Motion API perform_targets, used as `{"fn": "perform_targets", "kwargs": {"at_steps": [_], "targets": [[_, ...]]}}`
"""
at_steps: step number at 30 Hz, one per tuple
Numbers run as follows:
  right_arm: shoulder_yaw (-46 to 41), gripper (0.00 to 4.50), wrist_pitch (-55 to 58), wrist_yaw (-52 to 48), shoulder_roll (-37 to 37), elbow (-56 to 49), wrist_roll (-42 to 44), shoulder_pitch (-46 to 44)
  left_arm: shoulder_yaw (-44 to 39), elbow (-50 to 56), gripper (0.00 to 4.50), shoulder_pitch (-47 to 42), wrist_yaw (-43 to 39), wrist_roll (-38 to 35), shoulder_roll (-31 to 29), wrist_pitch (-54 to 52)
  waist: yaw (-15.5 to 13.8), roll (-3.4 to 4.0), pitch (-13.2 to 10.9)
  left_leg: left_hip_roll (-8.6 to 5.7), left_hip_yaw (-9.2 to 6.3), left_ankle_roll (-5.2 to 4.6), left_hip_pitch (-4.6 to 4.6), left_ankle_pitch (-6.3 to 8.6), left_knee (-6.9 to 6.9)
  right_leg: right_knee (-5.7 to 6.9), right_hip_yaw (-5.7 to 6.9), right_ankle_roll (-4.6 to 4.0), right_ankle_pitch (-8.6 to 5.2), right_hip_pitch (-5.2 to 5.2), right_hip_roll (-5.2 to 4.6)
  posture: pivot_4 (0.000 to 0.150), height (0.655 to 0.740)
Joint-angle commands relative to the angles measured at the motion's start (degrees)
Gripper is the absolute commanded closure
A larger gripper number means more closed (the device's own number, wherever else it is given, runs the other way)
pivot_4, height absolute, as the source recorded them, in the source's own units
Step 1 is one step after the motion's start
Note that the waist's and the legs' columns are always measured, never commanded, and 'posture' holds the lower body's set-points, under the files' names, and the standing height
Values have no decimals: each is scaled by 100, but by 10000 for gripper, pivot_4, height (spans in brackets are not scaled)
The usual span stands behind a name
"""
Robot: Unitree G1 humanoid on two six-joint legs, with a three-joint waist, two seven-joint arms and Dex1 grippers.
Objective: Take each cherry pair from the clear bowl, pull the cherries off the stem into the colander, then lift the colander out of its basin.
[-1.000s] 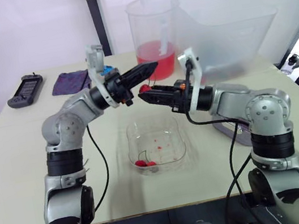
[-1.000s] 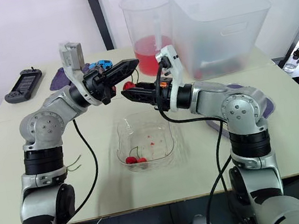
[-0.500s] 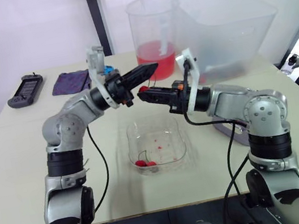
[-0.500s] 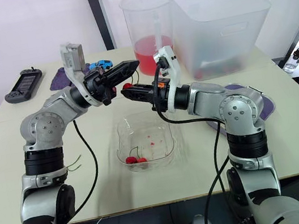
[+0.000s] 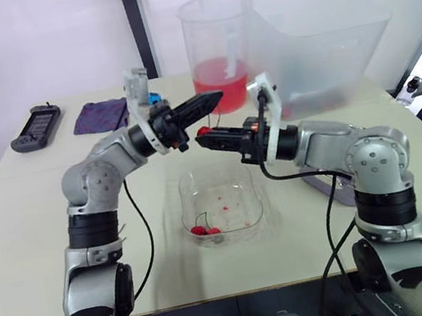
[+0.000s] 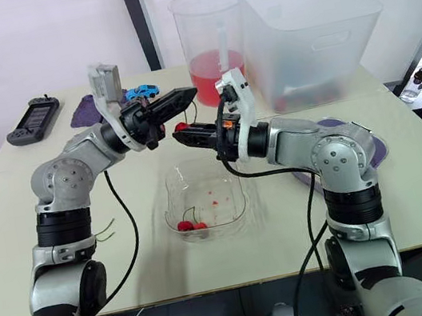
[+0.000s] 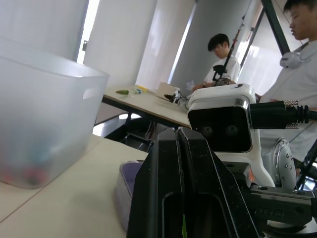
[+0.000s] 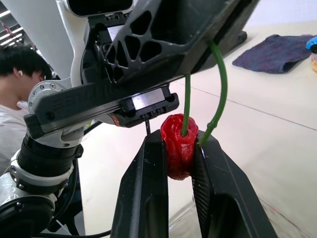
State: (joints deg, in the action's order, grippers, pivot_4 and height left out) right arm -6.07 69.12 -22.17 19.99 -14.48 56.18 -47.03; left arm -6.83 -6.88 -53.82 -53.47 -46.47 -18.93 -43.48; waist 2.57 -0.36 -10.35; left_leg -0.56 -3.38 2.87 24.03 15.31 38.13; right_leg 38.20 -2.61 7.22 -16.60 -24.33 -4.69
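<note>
1. Head views: above the far rim of the clear bowl point(image 5: 183, 203), the left gripper point(image 5: 215, 96) sits just over the right gripper point(image 5: 200, 133). A red cherry point(image 5: 203, 130) is at the right one's tips. Another cherry pair point(image 5: 203, 230) lies inside the bowl, on its near side.
2. Left wrist view: the left gripper is pressed flat together.
3. Right wrist view: above the bowl, the right gripper pinches the cherry, and the green stem point(image 8: 187, 101) runs up into the left gripper's closed tips.

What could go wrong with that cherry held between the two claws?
The right gripper pinches the cherry so it looks squashed; it may burst. The left gripper holds the thin stem, which might slip out. Both hang above the clear bowl, so a freed cherry would likely drop into it.
</note>
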Motion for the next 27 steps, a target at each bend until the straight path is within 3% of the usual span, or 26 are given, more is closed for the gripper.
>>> {"fn": "perform_targets", "kwargs": {"at_steps": [1,7,11,16,21,27], "targets": [[239,43315,243,17,93,-84,-64,186,-119,181,45000,-32,-20,-87,-10,91,1,0,0,0,0,0,0,0,0,0,0,0,0,0,0,1500,7337],[323,43315,505,-11,210,-273,-3,377,-147,178,45000,-17,-2,-90,-26,86,-2,0,0,0,-1,0,0,0,0,0,-1,0,0,0,-1,1500,7337],[-84,43315,645,-98,535,-382,180,348,-171,179,45000,-34,1,-81,-64,76,-19,0,0,0,-2,0,0,0,1,0,-1,0,0,0,-1,1500,7337],[-605,43315,540,-879,2559,-28,-218,173,-250,174,45000,77,7,-61,-252,53,-84,1,-1,-7,3,-16,8,9,5,-6,1,0,0,1,-7,1500,7337],[62,43315,-652,-2330,5108,592,-1655,897,-202,247,45000,330,-78,98,-581,114,-91,1,-1,-1,14,-39,5,22,0,-13,4,0,0,1,2,1500,7337],[395,43315,-1665,-3096,5804,1252,-2569,1536,-117,243,45000,532,-262,459,-1042,371,-4,0,-1,4,28,-39,-3,22,-2,-11,-5,1,0,2,3,1500,7337]]}}
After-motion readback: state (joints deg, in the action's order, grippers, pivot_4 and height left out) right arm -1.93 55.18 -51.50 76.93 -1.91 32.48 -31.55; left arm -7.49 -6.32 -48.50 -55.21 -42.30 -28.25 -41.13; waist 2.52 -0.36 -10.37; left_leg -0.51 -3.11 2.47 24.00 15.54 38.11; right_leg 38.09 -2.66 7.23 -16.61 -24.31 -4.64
